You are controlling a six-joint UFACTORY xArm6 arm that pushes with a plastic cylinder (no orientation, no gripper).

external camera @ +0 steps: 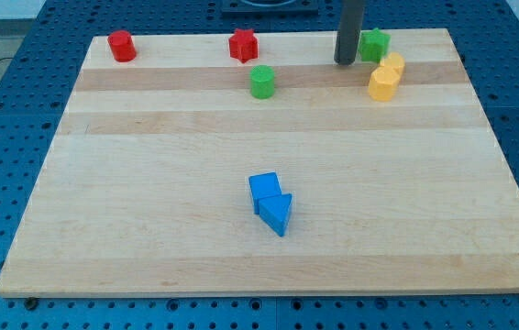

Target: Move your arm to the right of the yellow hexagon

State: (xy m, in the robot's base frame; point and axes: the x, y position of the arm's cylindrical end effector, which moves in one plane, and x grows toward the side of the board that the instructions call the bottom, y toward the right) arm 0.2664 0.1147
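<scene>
Task not done yet, by my read. My tip (346, 60) sits at the far end of the counter (149, 183), just left of the green block (374, 44) and up-left of the two yellow blocks. The yellow hexagon (383, 84), as best I can tell, is the nearer one; the other yellow block (392, 64) touches it on the far side.

Left to do: get round to the hexagon's right w/o knocking the green or yellow pieces.

Pose: rod upright, coming down from the view's top. No hand on this rig, so nothing held; tip touches no block.
</scene>
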